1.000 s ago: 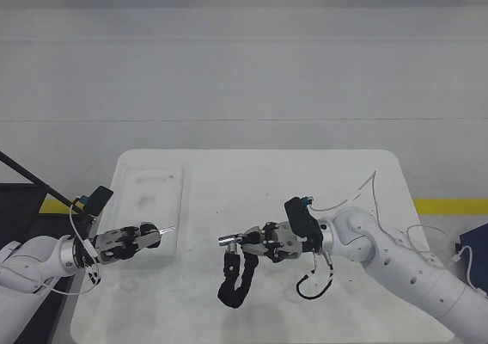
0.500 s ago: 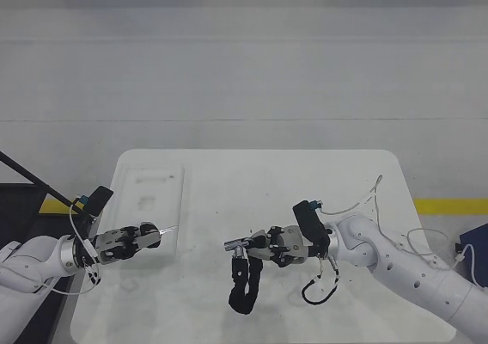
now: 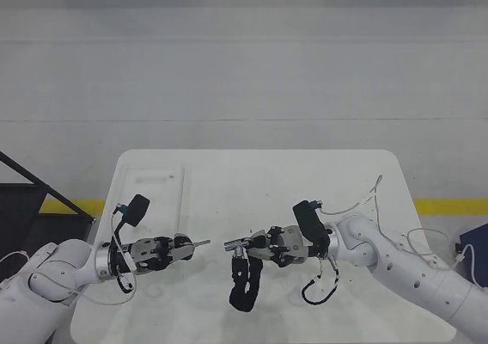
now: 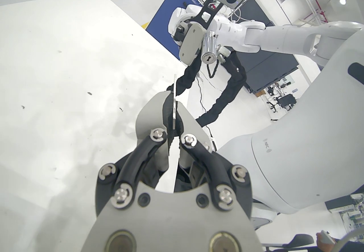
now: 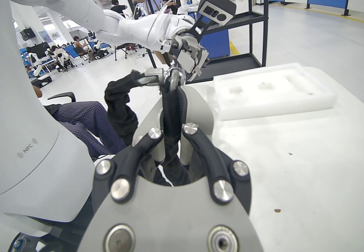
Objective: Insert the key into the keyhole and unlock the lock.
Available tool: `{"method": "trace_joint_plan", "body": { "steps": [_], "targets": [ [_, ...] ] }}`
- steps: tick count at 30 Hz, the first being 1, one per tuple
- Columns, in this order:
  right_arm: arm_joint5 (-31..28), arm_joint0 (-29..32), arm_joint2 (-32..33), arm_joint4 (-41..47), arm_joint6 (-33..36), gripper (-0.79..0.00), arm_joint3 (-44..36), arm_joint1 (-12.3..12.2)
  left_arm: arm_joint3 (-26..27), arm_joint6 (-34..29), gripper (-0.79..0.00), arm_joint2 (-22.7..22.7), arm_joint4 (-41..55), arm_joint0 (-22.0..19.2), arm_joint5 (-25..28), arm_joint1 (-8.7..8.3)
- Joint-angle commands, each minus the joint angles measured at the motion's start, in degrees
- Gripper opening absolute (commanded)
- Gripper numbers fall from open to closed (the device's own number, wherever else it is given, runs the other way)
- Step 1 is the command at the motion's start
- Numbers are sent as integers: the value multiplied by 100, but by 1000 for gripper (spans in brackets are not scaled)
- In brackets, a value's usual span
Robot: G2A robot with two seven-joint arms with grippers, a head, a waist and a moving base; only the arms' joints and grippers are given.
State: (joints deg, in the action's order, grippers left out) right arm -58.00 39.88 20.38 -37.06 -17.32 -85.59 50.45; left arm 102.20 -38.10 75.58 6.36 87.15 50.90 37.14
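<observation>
We see one key (image 4: 174, 99) clamped in our left hand (image 4: 171, 114), its tip near the keyhole (image 4: 207, 58) but apart from it. Our right hand (image 5: 172, 99) is closed on the one chain lock (image 4: 210, 43), above the worktop (image 3: 313, 181), where one foam tray (image 5: 273, 88) lies.

The flat silver metal key (image 4: 174, 85) points at the keyhole (image 4: 208, 58) of the silver cylinder lock with black chain (image 4: 209, 47), near but apart.
</observation>
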Motion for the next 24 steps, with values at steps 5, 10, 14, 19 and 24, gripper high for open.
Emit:
{"method": "trace_joint_plan", "body": {
  "steps": [5,10,14,19,24],
  "targets": [
    [155,95,69,19,144,-785,-105,19,3,5,-785,-184,8,-97,18,60],
    [163,97,113,291,704,-785,35,105,-108,-62,-785,-203,56,-168,91,81],
    [0,-10,110,449,932,-785,214,252,-244,-147,-785,-167,210,-227,128,82],
    [0,-185,82,550,1003,-785,392,468,-386,-332,-785,-90,456,-282,190,69],
    [0,-333,20,573,896,-785,471,642,-415,-493,-785,-27,731,-310,248,58]
  ]
}}
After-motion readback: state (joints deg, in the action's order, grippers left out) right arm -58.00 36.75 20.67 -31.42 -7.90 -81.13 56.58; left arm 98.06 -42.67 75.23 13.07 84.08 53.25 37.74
